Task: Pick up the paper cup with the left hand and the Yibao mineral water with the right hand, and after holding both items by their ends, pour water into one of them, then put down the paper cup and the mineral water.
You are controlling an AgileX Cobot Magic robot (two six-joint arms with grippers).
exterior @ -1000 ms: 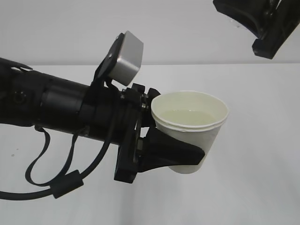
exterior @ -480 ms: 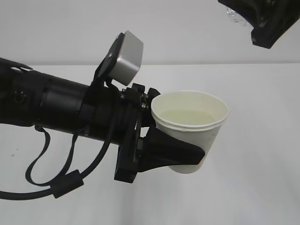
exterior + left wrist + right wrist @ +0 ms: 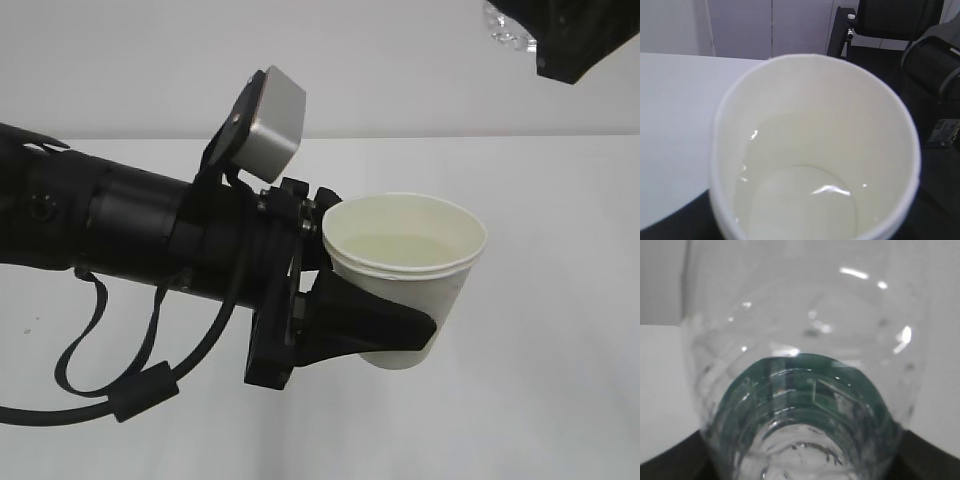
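We log: left gripper (image 3: 385, 325) clamping paper cup (image 3: 405, 275), unprinted; right gripper (image 3: 575, 40) gripping Yibao mineral water (image 3: 800, 405), green label unreadable.

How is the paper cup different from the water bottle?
The paper cup is white and you can't see through it; the Yibao mineral water bottle is clear with a green band. The cup is smooth; the bottle is ribbed. The cup has water inside. Both are held up off the table.
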